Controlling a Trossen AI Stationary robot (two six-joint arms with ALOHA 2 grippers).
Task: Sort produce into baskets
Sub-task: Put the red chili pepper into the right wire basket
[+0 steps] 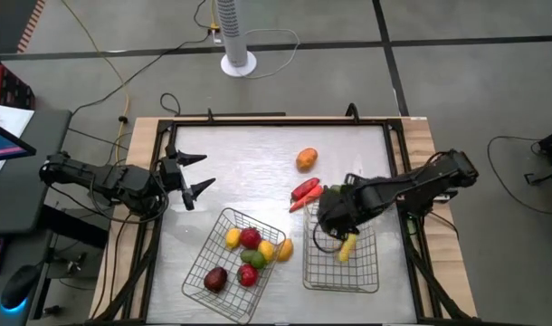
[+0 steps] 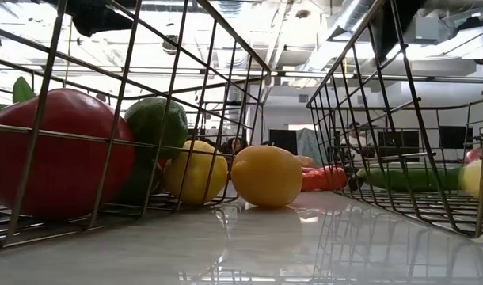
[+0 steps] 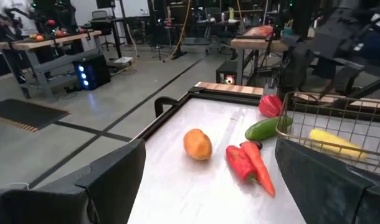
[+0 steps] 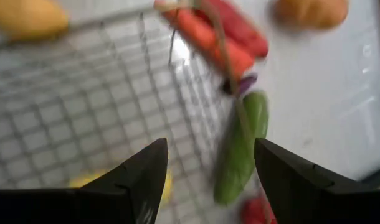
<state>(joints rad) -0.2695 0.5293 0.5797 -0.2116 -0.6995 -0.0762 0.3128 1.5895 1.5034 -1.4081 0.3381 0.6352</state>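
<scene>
Two wire baskets sit at the table's near side. The left basket holds several round red, yellow, green and maroon pieces. The right basket holds a long yellow piece. A red chili, a long orange piece, a green cucumber and an orange round piece lie on the table beyond the right basket. My right gripper hangs open, pointing down, over that basket's far left corner and the cucumber, touching nothing. My left gripper waits open at the table's left.
A yellow-orange round piece lies on the table between the two baskets. A small red piece sits beyond the cucumber. The white tabletop has a raised dark rim; its far left part is bare.
</scene>
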